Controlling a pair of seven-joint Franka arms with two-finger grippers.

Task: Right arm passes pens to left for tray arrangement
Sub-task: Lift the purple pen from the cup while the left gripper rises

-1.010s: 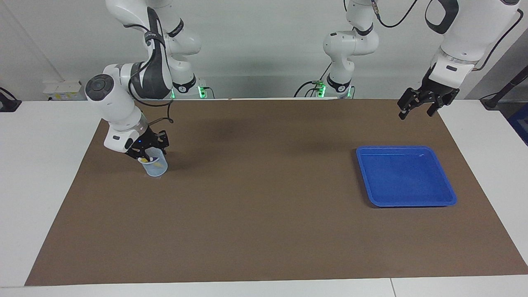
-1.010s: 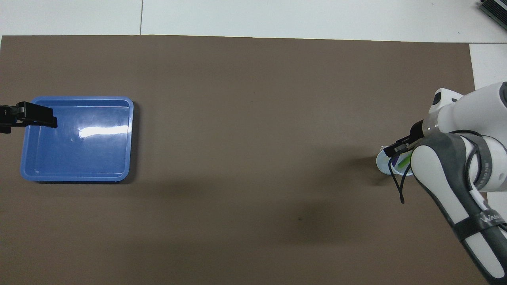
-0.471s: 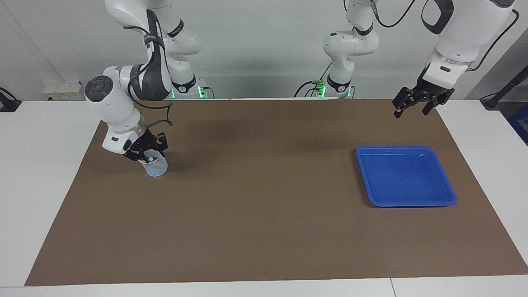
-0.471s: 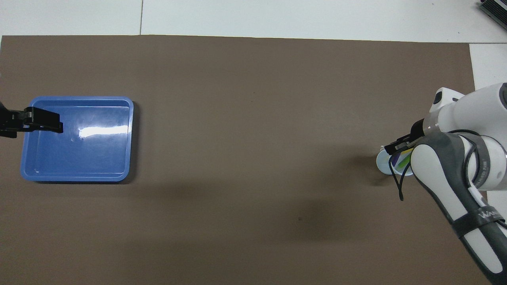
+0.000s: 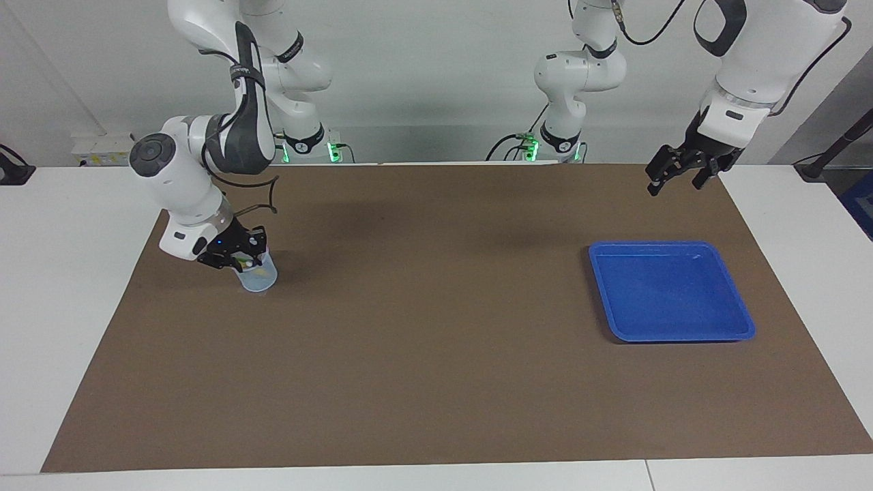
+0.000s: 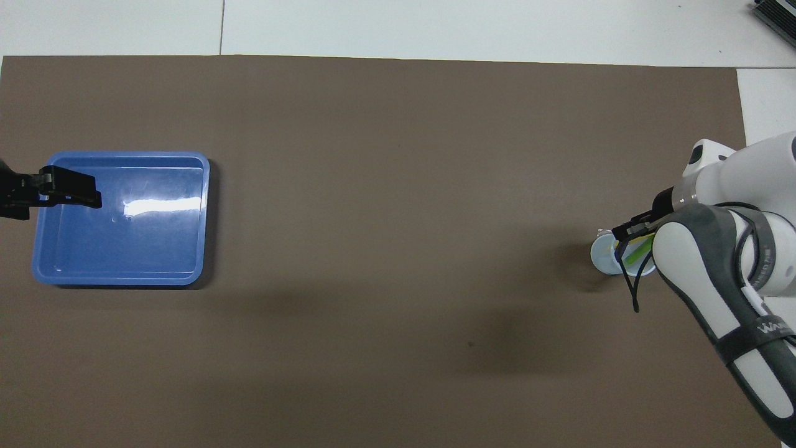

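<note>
The right gripper (image 5: 240, 260) dips into a pale cup (image 5: 258, 276) holding the pens (image 6: 635, 254), its finger state unclear; the left gripper (image 5: 677, 175) hangs spread above the mat (image 5: 436, 382), near the blue tray (image 5: 740, 315).

The shallow bright blue plastic tray (image 5: 672, 292) with rounded corners and a raised rim lies flat on the brown mat, toward the left arm's end of the desk. Nothing lies in it.

The short marker pens stand in a small pale blue cup (image 5: 258, 276) at the right arm's end of the desk. A green pen (image 6: 635, 254) leans inside the cup, and a yellow pen (image 6: 619, 246) shows beside it. A purple pen can be made out.

The right arm's black hand (image 5: 235, 259) with the small blue light is down at the cup's mouth. The left arm's black hand (image 5: 675, 170) hangs in the air with its fingers apart.
</note>
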